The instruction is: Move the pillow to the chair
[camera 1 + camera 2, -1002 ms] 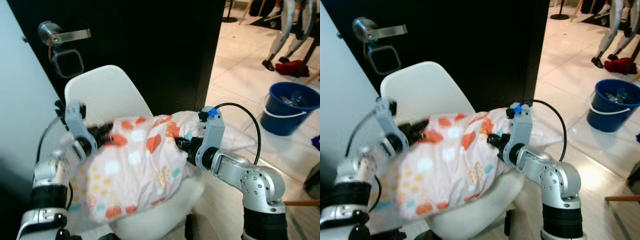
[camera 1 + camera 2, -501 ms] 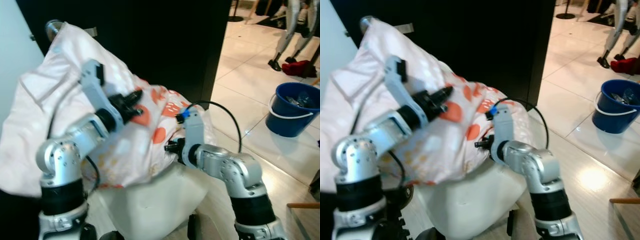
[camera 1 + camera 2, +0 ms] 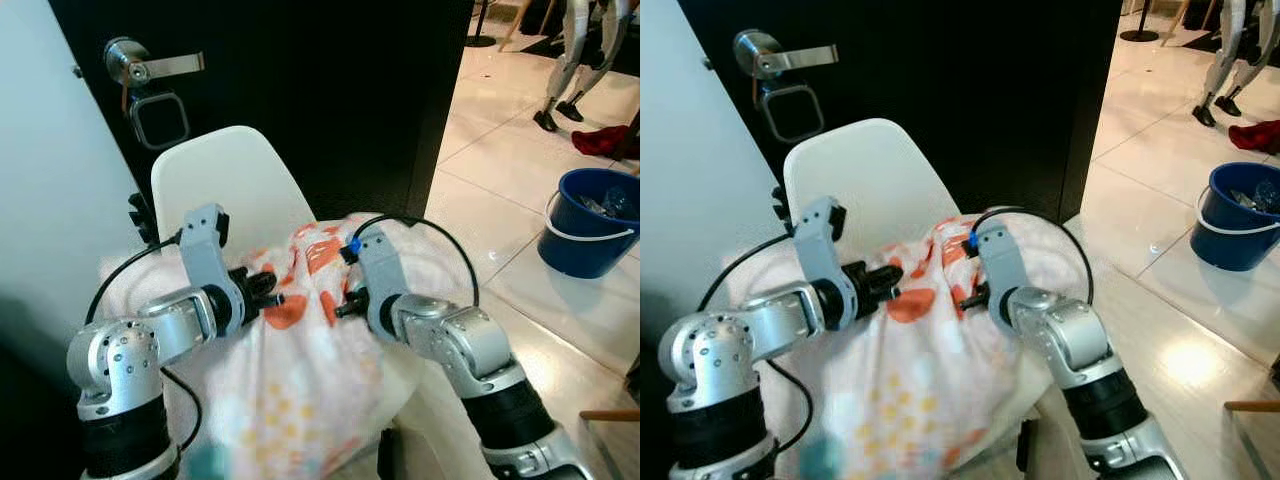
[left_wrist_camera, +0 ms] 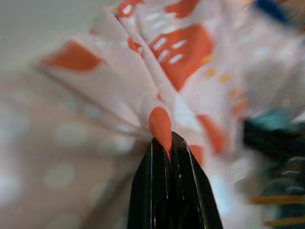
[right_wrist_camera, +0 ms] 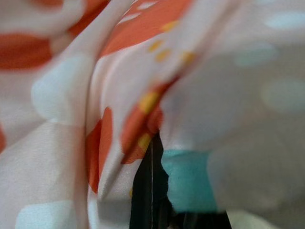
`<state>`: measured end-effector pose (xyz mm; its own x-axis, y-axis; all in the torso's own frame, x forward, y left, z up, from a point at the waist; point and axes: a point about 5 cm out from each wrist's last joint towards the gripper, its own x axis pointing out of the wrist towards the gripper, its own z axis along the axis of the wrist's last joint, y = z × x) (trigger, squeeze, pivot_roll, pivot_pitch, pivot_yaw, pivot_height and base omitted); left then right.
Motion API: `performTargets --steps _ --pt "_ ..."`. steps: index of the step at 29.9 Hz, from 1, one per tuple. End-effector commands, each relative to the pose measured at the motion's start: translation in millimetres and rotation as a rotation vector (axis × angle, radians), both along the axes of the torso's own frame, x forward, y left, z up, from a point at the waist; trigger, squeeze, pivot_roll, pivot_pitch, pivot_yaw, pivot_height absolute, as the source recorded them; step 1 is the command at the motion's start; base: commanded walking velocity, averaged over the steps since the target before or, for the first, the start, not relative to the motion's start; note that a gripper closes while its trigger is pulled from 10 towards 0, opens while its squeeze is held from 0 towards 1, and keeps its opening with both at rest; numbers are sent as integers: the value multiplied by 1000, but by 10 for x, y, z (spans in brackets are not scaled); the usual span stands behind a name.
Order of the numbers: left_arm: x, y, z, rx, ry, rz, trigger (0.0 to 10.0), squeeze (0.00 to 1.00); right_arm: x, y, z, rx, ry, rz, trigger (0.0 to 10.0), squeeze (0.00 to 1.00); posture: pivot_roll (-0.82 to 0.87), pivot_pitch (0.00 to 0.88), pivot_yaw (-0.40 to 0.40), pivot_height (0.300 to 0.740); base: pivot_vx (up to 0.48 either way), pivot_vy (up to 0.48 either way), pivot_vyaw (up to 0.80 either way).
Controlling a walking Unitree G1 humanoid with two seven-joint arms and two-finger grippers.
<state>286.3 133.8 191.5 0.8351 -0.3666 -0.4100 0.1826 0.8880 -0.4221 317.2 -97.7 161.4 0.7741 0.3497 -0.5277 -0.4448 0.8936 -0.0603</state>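
A white pillow (image 3: pixel 300 390) with orange, yellow and teal spots lies across the seat of a white shell chair (image 3: pixel 225 180), spilling toward me over the seat's front. My left gripper (image 3: pixel 272 297) is shut on a bunched fold of the pillow near its top. In the left wrist view the black fingertips (image 4: pixel 164 152) pinch an orange-spotted pleat. My right gripper (image 3: pixel 343 306) is shut on the cloth just to the right of it, and the right wrist view has its fingers (image 5: pixel 148 191) buried in the fabric. The two grippers sit close together.
Behind the chair stands a dark door (image 3: pixel 330 90) with a silver lever handle (image 3: pixel 150 68). A pale wall (image 3: pixel 45 200) is at the left. On the tiled floor to the right sit a blue bucket (image 3: pixel 592 220) and a red cloth (image 3: pixel 610 138).
The pillow, raised high in front of the door half a second ago, has come down onto the chair seat. The right gripper has dropped with it and the two grippers have drawn closer together.
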Motion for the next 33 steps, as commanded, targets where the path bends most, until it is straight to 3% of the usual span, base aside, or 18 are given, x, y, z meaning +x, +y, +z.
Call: performTargets --steps 1,2,4,5,6,8,10,13,18,23,24,25,26,28,29,30,31,33 --pt "-3 -1 26 31 -18 21 10000 0 -47 152 21 42 -16 83 10000 0 -52 83 96 590 0 0 0" --pt "-4 66 -18 66 5 68 10000 0 -48 157 21 44 -23 97 10000 604 -52 81 98 590 0 0 0" --pt "-6 112 -47 90 21 99 10000 0 -48 160 22 45 -29 106 10000 604 -52 81 98 590 0 0 0" --pt "-2 183 -94 121 39 138 10000 859 -44 156 22 56 -31 101 10000 1000 -51 80 99 590 0 0 0" --pt "6 272 -139 168 47 181 10000 1000 -45 148 13 64 -27 96 10000 1000 -53 80 100 590 0 0 0" --pt "9 327 -162 200 50 207 10000 1000 -44 140 4 70 -25 92 10000 1000 -53 80 100 590 0 0 0" --pt "42 537 -196 365 13 267 10000 1000 -88 114 -41 80 -7 97 10000 1000 -55 81 98 590 0 0 0" --pt "75 675 -180 466 -20 301 10000 1000 -126 77 -84 75 11 98 10000 1000 -57 82 97 590 0 0 0" --pt "110 793 -140 527 -48 335 10000 1000 -177 -18 -154 48 56 96 10000 1000 -59 82 96 590 0 0 0" --pt "145 742 -83 484 -75 327 10000 1000 -251 -183 -234 -18 118 91 10000 1000 -67 84 94 590 0 0 0" --pt "165 652 -55 410 -90 302 10000 1000 -293 -255 -267 -45 144 92 10000 1000 -67 84 94 590 0 0 0" --pt "165 652 -55 410 -90 302 10000 1000 -293 -255 -267 -45 144 92 10000 1000 -67 84 94 590 0 0 0" --pt "184 528 -25 316 -115 255 10000 1000 -324 -324 -287 -68 161 91 10000 1000 -69 84 91 590 0 0 0" --pt "203 388 0 221 -153 192 10000 1000 -363 -405 -306 -93 176 94 10000 1000 -71 84 91 590 0 0 0" --pt "203 335 -5 194 -162 172 10000 518 -376 -445 -296 -92 177 94 10000 1000 -74 85 91 590 0 0 0" --pt "203 335 -5 194 -162 172 10000 518 -376 -445 -296 -92 177 94 10000 1000 -74 85 91 590 0 0 0" --pt "191 225 -10 137 -184 119 10000 0 -419 -533 -255 -86 178 100 10000 1000 -78 84 92 590 0 0 0" --pt "168 125 10 113 -222 52 10000 0 -484 -624 -199 -82 183 120 10000 1000 -81 84 88 590 0 0 0"
